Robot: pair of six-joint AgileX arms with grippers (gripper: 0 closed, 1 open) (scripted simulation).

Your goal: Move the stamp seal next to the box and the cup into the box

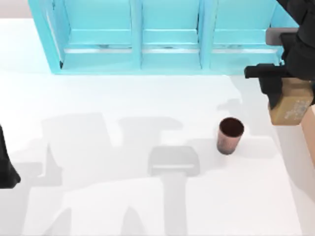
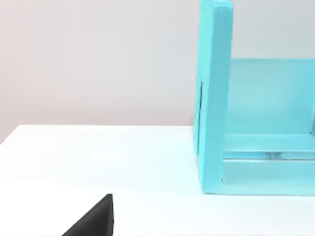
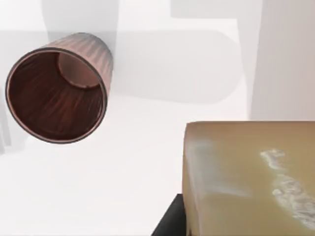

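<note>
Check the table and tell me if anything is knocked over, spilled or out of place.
Nothing stands out. The cup stands upright and apart on the table. The right gripper holds the stamp seal by the box at the right edge. The left arm sits parked at the left edge.

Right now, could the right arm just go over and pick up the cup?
Probably not yet: the right gripper is already holding the stamp seal. The cup stands upright nearby with bare table around it.
</note>
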